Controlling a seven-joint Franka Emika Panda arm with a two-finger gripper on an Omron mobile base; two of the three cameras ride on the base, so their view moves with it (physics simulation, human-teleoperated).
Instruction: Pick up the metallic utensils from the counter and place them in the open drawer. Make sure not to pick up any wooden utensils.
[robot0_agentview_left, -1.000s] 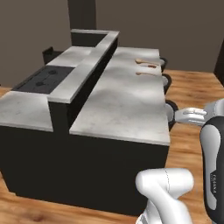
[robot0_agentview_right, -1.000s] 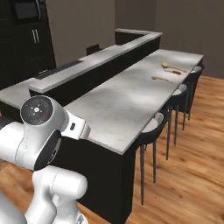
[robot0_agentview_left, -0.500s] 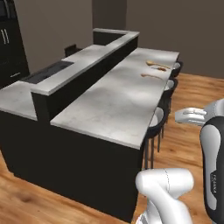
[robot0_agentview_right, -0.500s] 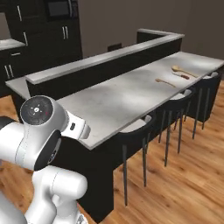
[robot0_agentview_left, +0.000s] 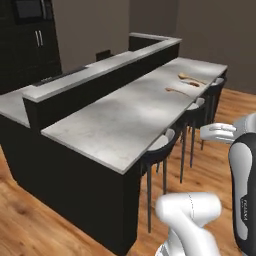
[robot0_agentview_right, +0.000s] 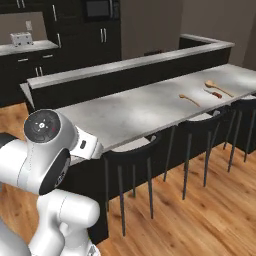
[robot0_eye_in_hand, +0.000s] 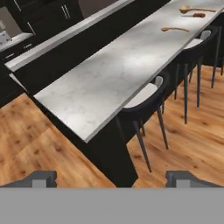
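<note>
The end effector (robot0_eye_in_hand: 111, 177) stands wide open and holds nothing; its two finger tips rise at the bottom of the hand view, over wood floor (robot0_eye_in_hand: 39, 140) near the corner of the counter (robot0_eye_in_hand: 109, 74). It is well apart from anything it could pick up.

The utensils lie at the far end of the counter, near its stool-side edge: a small orange-brown wooden spoon (robot0_agentview_right: 189, 99), then a larger wooden spoon (robot0_agentview_right: 218, 87) beyond it, and between them a slim knife with a pale, silvery blade and a reddish-brown handle. That piece looks to be one of the metallic utensils. No open drawer can be made out.

The main risk, as I judge it, is a wrong pick: the pieces lie near one another, and the wooden ones are the more conspicuous. A grasp on the slim piece could also nudge a spoon off the edge.

The counter is pale marbled stone on a black base, with a raised ledge (robot0_agentview_left: 100, 75) along its back and black stools (robot0_agentview_right: 131, 165) tucked under. Dark cabinets (robot0_agentview_right: 80, 30) line the far wall.
</note>
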